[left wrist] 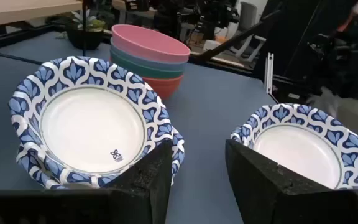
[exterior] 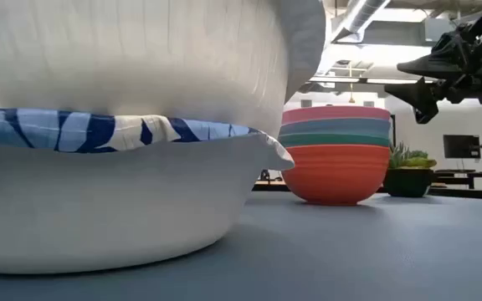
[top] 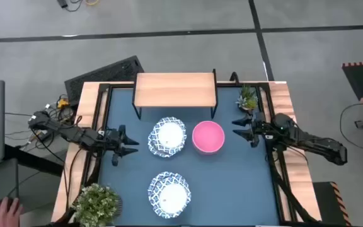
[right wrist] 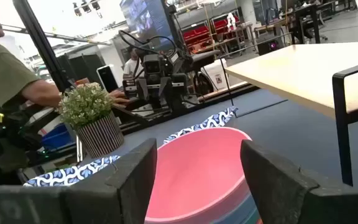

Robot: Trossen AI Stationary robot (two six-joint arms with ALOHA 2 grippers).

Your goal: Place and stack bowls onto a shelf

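Note:
A nested stack of plain bowls, pink on top [top: 208,137] [left wrist: 149,42] [right wrist: 197,168], over green and red ones [exterior: 335,150], stands on the blue table in front of the shelf. One white bowl with a blue rim [top: 167,137] [left wrist: 92,121] sits to its left, another [top: 169,192] [left wrist: 303,149] nearer the near edge. The shelf [top: 175,90] [right wrist: 303,71] with its wooden top stands at the far edge. My left gripper [top: 126,146] [left wrist: 197,180] hovers open left of the white bowls. My right gripper [top: 239,126] [right wrist: 197,180] hovers open right of the pink stack.
A potted plant [top: 247,98] stands right of the shelf, another [top: 96,203] [right wrist: 95,118] at the near left corner. A person's hand [top: 5,211] shows at the lower left, off the table. Blue table surface [top: 232,183] lies between the bowls and the right edge.

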